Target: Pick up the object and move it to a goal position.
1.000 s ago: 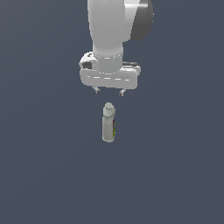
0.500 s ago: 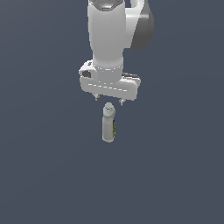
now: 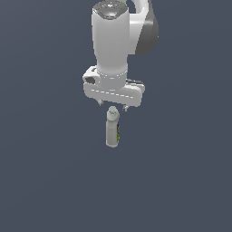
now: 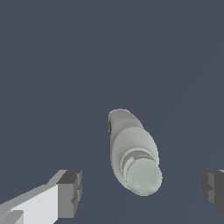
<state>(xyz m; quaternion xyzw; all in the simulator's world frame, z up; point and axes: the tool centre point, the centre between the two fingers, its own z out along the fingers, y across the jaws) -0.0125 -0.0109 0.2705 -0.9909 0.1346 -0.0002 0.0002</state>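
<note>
The object is a small slim pale grey bottle [image 3: 112,128] with a rounded cap and a green-yellow label strip on its side. It stands upright on the dark grey floor, in the middle of the exterior view. My gripper [image 3: 112,105] is open and hangs right above its cap, one fingertip on each side, just over the cap's top. In the wrist view the bottle [image 4: 132,150] shows from above, cap nearest, between the two dark finger pads [image 4: 70,194]. The gripper [image 4: 142,188] holds nothing.
The dark grey floor [image 3: 181,181] spreads flat all around the bottle. The arm's white wrist and grey link [image 3: 118,41] rise above the gripper. No other objects show.
The gripper has come down toward the bottle, from well above the cap to right at cap height. The bottle has not moved. The jaws stay open.
</note>
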